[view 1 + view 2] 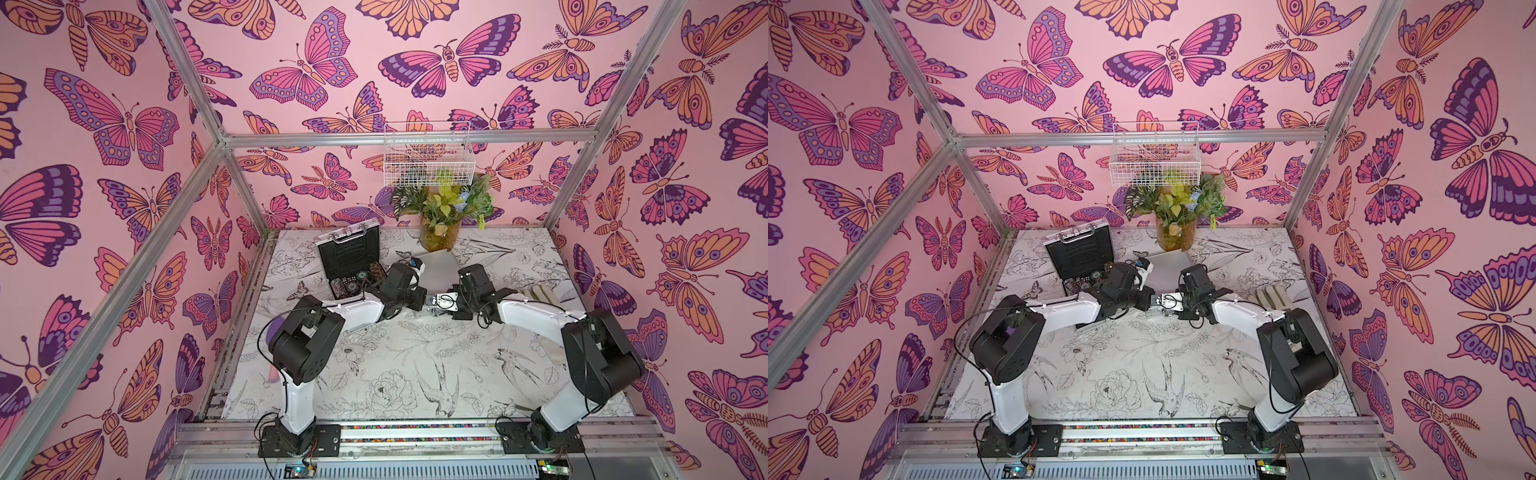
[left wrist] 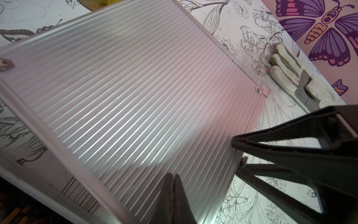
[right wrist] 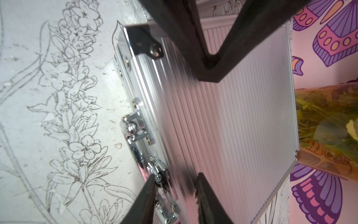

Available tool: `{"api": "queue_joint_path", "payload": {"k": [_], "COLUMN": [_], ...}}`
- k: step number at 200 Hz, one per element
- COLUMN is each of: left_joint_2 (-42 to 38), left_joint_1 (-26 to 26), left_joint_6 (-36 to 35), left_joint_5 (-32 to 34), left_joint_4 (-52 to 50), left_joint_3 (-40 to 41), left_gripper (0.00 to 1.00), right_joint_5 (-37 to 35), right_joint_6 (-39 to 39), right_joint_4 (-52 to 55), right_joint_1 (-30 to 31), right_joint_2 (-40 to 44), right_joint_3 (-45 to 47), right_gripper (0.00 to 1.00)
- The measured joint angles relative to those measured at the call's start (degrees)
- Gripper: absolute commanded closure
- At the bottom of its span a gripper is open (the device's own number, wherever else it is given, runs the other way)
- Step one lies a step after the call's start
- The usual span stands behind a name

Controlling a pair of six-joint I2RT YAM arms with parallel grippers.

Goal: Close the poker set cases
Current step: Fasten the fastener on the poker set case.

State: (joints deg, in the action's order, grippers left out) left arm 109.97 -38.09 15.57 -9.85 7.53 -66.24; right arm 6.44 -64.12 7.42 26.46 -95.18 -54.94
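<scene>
Poker set case lying shut | left arm, right arm reaching over it | left jaws pressing together | both wrist views showing right jaws spread astride latch

**Top views.** A stereo pair set high above the near edge of the table, tilted down toward the back wall. The view is wide and distant. Both top views take in the whole table, the open poker set case, the closed poker set case and the vase, with the framing shifted slightly sideways between them.

**Left wrist view.** Very near, skimming low across the ribbed lid of the closed poker set case toward the work glove by the side wall.

**Right wrist view.** Very near, looking over that case's latch edge toward the vase.

Both wrist views share the lid.
</scene>
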Motion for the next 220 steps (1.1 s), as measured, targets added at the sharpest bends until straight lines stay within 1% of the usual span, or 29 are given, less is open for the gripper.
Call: {"api": "queue_joint_path", "payload": {"k": [42, 79, 134, 147, 160, 171, 181, 189, 201, 211, 220], "left_joint_2": [0.0, -0.1, -1.2, -1.6, -1.7, -1.9, -2.0, -2.2, -2.6, -3.3, -4.0], "left_joint_1": [0.0, 0.1, 0.0, 0.0, -0.1, -0.3, -0.3, -0.4, -0.5, -0.7, -0.8], "left_joint_6": [0.7, 0.7, -0.3, -0.7, -1.1, -1.4, -1.5, -1.6, -1.6, -1.7, -1.9], "left_joint_5": [0.0, 0.5, 0.7, 0.9, 0.8, 0.9, 0.9, 0.9, 1.0, 1.4, 1.7], "left_joint_4": [0.0, 0.2, -0.1, -0.5, -0.7, -1.2, -1.4, -1.6, -2.3, -3.3, -4.4], "left_joint_3": [0.0, 0.2, 1.1, 1.3, 1.3, 1.3, 1.3, 1.3, 1.5, 1.7, 2.0], "left_gripper": [1.00, 1.00, 1.00, 1.00, 1.00, 1.00, 1.00, 1.00, 1.00, 0.94, 0.86], "right_joint_5": [3.7, 7.9, 10.3, 10.8, 10.5, 10.1, 9.8, 9.4, 8.7, 7.6, 6.3], "right_joint_6": [-2.4, -1.6, 5.4, 7.2, 9.6, 12.4, 14.4, 16.8, 20.9, 25.0, 28.6], "right_joint_4": [4.6, 6.6, 4.2, 3.0, 0.2, -2.5, -4.8, -6.4, -8.7, -9.9, -10.3], "right_joint_1": [-1.4, -2.9, -3.6, -3.6, -3.6, -3.8, -3.8, -3.8, -3.8, -3.7, -3.5], "right_joint_2": [-1.6, -3.4, -3.8, -2.7, -1.5, -0.2, 1.0, 1.9, 3.3, 4.3, 5.2], "right_joint_3": [-3.5, -6.1, -6.3, -5.9, -5.6, -5.2, -4.8, -4.5, -4.3, -4.3, -4.3], "right_gripper": [1.00, 1.00, 1.00, 1.00, 0.91, 0.79, 0.72, 0.64, 0.58, 0.55, 0.54]}}
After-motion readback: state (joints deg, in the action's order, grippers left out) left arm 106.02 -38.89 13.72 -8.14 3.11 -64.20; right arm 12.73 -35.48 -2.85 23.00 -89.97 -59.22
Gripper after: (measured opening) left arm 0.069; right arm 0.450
